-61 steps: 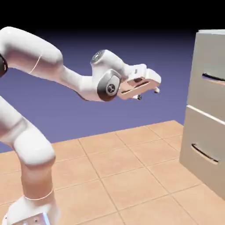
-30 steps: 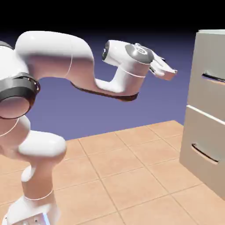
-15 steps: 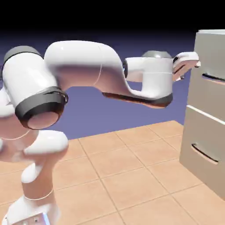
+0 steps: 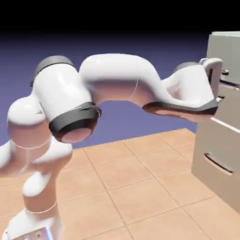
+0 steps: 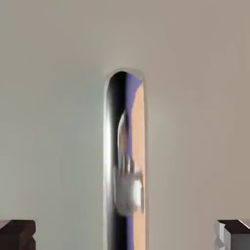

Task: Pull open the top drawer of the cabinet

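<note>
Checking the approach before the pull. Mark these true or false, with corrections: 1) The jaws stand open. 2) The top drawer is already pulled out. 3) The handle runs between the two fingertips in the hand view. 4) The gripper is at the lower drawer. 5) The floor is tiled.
1) True: the gripper is open, fingertips wide apart.
2) False: the top drawer shows no gap; it looks shut.
3) True: the handle lies centred between them.
4) False: the hand is up at the top drawer of the cabinet; the lower drawer is untouched.
5) True: the floor has orange tiles.

Claw (image 5: 125,234) seemingly before top drawer (image 5: 58,97) handle (image 5: 125,161)
</note>
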